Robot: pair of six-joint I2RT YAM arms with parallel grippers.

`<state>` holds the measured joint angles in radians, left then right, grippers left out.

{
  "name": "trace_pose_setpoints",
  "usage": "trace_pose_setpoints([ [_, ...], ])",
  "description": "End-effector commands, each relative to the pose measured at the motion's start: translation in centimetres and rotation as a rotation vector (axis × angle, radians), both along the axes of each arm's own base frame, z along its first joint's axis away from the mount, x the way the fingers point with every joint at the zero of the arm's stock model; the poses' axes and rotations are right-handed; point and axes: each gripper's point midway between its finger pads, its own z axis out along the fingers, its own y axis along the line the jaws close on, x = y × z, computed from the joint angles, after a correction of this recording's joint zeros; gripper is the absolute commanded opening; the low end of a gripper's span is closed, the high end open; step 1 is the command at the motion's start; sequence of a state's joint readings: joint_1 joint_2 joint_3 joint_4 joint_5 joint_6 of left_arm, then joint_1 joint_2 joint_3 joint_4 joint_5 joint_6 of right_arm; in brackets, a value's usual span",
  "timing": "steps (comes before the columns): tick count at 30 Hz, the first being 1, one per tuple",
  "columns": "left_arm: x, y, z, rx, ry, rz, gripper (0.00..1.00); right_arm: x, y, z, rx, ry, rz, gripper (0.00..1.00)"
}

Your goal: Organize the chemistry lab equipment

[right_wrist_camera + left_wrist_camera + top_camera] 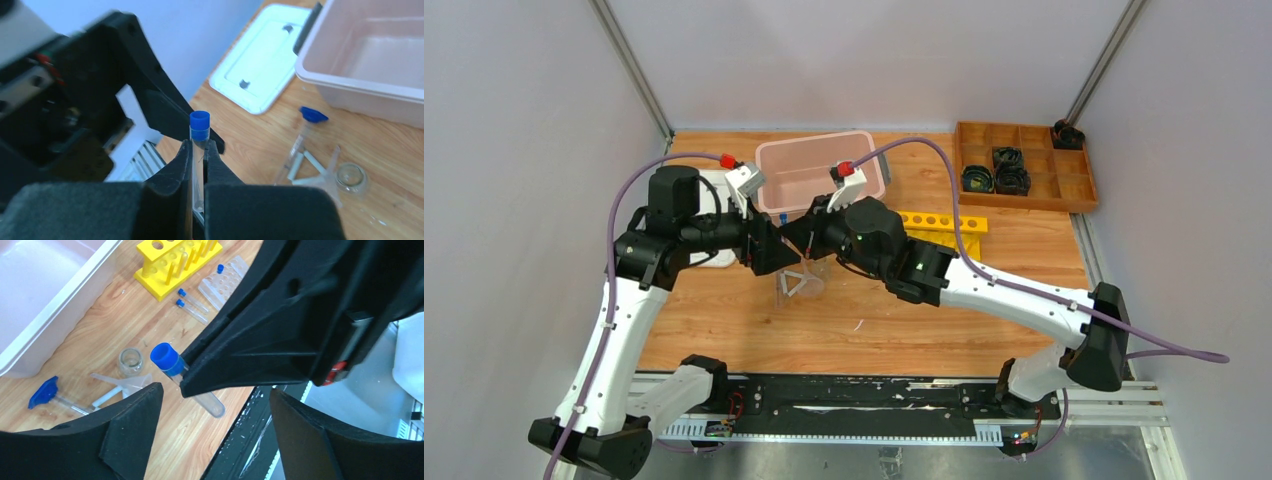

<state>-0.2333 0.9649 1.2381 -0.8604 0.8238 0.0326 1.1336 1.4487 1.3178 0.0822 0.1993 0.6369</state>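
From above, my arms meet over the surface [744,330] before the pink bin [799,180]. Left wrist: my left fingers [135,420] spread, flanking the blue-capped tube [166,359]. Right wrist: my right fingers [176,172] pinch that tube [199,131] aloft.

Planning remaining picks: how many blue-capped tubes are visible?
4 tubes: one in the right gripper, two beside the yellow rack, one in the clear rack. More may be hidden.

We reach both arms inward over the middle of the table, wrists facing each other. Our right gripper [198,148] pinches a blue-capped tube [199,125] between closed fingers, and our left gripper [212,402] holds its jaws spread wide on either side of that tube
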Motion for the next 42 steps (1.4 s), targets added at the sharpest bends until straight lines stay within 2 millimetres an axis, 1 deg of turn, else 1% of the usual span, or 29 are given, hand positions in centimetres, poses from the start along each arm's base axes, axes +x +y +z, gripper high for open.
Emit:
trace_pose_setpoints([
  [1,-0.9,-0.7,1.3,-0.056,-0.011,-0.050,0.79,-0.5,-0.7,5.5,0.167,-0.085,-0.043,0.00],
  [4,-1.2,-0.9,1.5,-0.071,0.000,-0.052,0.71,-0.8,-0.9,5.6,0.171,-0.096,-0.045,0.00],
  [6,-1.3,-0.9,1.5,-0.073,0.000,-0.058,0.62,-0.9,-0.9,5.5,0.175,-0.100,-0.052,0.00],
  [9,-1.3,-0.9,1.3,-0.067,-0.008,-0.063,0.41,-0.9,-1.1,5.4,0.180,-0.107,-0.060,0.00],
  [12,-0.9,-0.6,1.0,-0.053,-0.010,-0.040,0.18,-1.0,-1.2,5.3,0.177,-0.116,-0.059,0.00],
  [14,-0.8,-0.6,0.8,-0.044,-0.017,-0.038,0.10,-1.0,-1.1,5.3,0.171,-0.120,-0.056,0.00],
  [15,-0.7,-0.5,0.7,-0.039,-0.028,-0.041,0.08,-1.0,-1.0,5.3,0.170,-0.121,-0.057,0.03],
  [18,-0.7,-0.4,0.3,-0.022,-0.055,-0.053,0.04,-0.4,-1.1,5.1,0.107,-0.088,-0.069,0.23],
  [21,-0.8,0.0,-0.3,0.015,-0.112,-0.066,0.01,0.5,-1.4,3.9,-0.010,-0.011,-0.063,0.36],
  [22,-0.8,0.2,-0.4,0.031,-0.134,-0.071,0.00,0.7,-1.5,3.5,-0.043,0.020,-0.050,0.39],
  [25,-0.7,0.8,-0.8,0.079,-0.198,-0.077,0.00,0.6,-1.3,3.0,-0.108,0.085,0.019,0.40],
  [30,-0.8,1.2,-1.3,0.119,-0.220,-0.087,0.00,-0.4,-0.7,2.8,-0.175,0.108,0.118,0.40],
  [33,-1.0,1.4,-1.7,0.134,-0.230,-0.090,0.00,-1.1,-0.2,2.8,-0.175,0.125,0.182,0.40],
  [42,-0.8,1.9,-2.3,0.170,-0.237,-0.082,0.00,-1.6,0.2,2.7,-0.176,0.146,0.230,0.40],
])
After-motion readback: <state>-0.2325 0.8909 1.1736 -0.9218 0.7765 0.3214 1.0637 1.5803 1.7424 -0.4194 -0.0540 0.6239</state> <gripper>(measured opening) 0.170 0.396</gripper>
